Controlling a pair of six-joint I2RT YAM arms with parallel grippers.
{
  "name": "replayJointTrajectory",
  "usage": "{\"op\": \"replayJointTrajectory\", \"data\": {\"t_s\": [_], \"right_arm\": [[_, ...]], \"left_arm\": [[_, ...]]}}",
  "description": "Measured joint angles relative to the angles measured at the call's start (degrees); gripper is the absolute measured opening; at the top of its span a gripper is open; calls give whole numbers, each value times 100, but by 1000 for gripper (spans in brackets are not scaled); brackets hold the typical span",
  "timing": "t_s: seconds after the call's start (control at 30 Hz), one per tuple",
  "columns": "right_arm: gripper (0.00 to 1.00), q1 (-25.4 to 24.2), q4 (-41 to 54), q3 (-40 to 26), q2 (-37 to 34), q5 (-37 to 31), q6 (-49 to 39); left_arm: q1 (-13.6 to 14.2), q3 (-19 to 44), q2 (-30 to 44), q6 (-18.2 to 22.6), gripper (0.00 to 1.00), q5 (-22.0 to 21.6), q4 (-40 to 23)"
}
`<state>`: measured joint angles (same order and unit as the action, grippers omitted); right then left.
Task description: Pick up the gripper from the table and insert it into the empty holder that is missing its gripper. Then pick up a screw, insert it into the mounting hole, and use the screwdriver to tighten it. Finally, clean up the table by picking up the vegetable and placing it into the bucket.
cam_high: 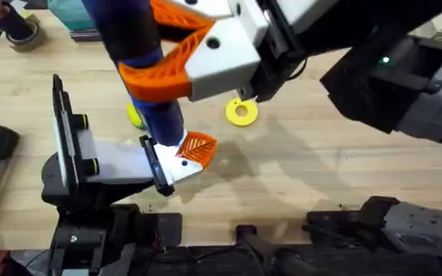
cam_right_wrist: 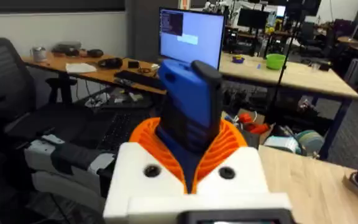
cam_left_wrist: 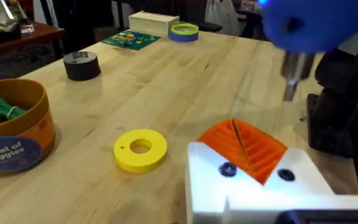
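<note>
While right gripper (cam_high: 176, 55) clamps screwdriver (cam_high: 156, 92), tip over holder (cam_high: 181, 170).

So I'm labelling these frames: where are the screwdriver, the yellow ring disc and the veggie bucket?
screwdriver (cam_right_wrist: 188, 109): right wrist view, on its blue body.
yellow ring disc (cam_left_wrist: 140, 150): left wrist view, on its top face.
bucket (cam_left_wrist: 17, 146): left wrist view, on its blue label.

The overhead camera looks down and forward over the bench (cam_high: 321, 176), with the right pincer (cam_high: 179, 57) rising large and blurred close beneath it. The left wrist camera sits low, facing across the bench (cam_left_wrist: 166, 87) toward the room behind. The right wrist camera is raised and looks level into the office. Overhead and left wrist views share the yellow ring (cam_high: 242, 112) (cam_left_wrist: 140, 149).
</note>
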<state>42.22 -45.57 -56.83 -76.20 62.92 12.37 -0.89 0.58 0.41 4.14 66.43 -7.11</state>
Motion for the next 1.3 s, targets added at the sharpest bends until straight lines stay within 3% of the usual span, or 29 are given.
{"op": "replayJointTrajectory", "data": {"t_s": [1.3], "right_arm": [[25,127,189,73,-194,131,-614]], "left_arm": [[0,0,2,0,4,0,0]]}}
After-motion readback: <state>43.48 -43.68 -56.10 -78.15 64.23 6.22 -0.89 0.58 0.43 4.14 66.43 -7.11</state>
